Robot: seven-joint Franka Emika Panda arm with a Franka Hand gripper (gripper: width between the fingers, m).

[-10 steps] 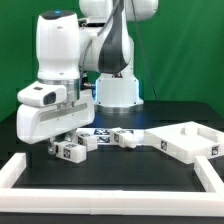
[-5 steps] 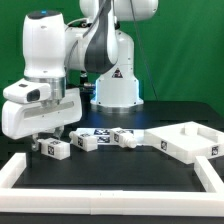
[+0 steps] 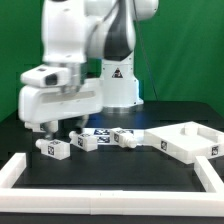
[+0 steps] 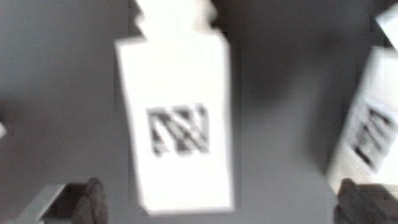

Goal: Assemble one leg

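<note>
Four stubby white legs with black-and-white tags lie on the black table: one (image 3: 52,148) at the exterior view's left, one (image 3: 86,140) in the middle, one (image 3: 125,137) to the right and one partly hidden behind my gripper. My gripper (image 3: 59,128) hangs open just above the leftmost leg and does not hold it. In the wrist view that leg (image 4: 178,120) lies lengthwise between my two dark fingertips (image 4: 80,200), with my gripper (image 4: 224,205) open around its end. A second leg (image 4: 365,130) shows at the edge.
A large flat white panel (image 3: 186,138) lies at the exterior view's right. Long white border rails (image 3: 110,205) frame the front and sides of the table. The marker board (image 3: 101,131) lies behind the legs. The robot base (image 3: 118,90) stands at the back.
The hand has risen from its low position at the exterior view's left and now sits a little higher over the leftmost leg. The legs lie where they were half a second ago.
</note>
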